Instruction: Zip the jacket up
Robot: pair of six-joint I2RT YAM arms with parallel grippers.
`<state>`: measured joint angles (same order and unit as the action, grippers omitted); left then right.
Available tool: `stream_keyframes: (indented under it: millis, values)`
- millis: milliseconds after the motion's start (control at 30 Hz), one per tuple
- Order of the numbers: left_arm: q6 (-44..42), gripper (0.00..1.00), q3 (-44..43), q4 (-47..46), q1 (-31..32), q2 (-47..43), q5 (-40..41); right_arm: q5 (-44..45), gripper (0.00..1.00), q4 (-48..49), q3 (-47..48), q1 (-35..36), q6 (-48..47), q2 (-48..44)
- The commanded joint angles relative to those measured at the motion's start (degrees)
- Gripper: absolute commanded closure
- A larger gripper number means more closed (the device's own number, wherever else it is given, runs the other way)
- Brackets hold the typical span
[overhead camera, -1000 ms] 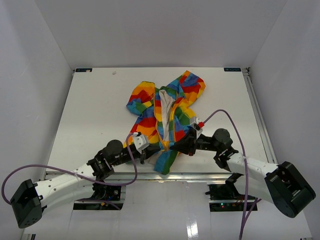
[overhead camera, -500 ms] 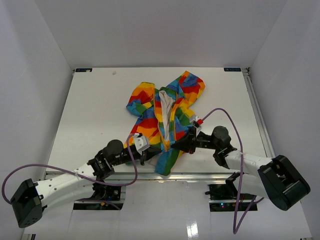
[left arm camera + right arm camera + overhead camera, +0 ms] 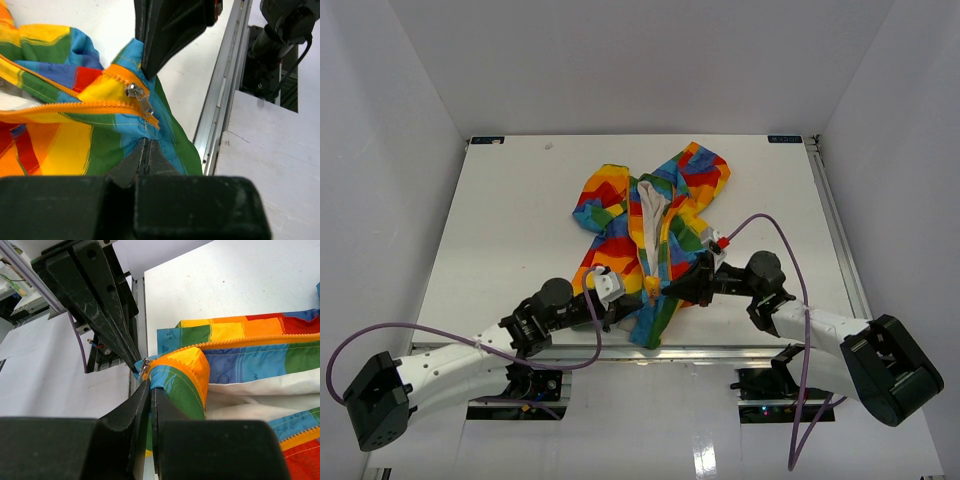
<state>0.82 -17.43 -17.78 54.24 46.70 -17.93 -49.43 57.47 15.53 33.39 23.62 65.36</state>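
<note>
Rainbow jacket (image 3: 620,245): I'm pinching it tight in my left gripper (image 3: 146,145) just below the zipper pull (image 3: 140,99), with my right gripper (image 3: 150,382) clamping it opposite.

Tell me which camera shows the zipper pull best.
The left wrist view: the silver zipper pull lies unobstructed and close up at the jacket hem. The right wrist view shows only a small metal glint of it at the edge of the folded fabric. In the top view it is too small to make out.
</note>
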Motion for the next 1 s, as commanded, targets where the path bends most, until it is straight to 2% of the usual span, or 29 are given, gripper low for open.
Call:
stream_keyframes:
  millis: [0,200,700,967]
  values:
    - [-0.56,1.0,-1.19,-0.86,0.34,-4.78,3.31,-2.17,0.92,6.61,-0.98,-0.28,1.07,0.83]
    - [-0.56,1.0,0.63,-2.19,0.34,-10.66,3.72,-3.38,0.92,7.06,-1.33,-0.25,0.82,1.26]
    - [-0.56,1.0,-0.15,-2.31,0.34,-6.81,0.94,-7.39,0.92,17.76,-2.52,-0.16,7.31,3.54]
    - [-2.13,1.0,0.03,-2.61,0.34,-6.7,0.96,-7.17,0.92,18.12,-2.52,-0.08,7.59,4.16]
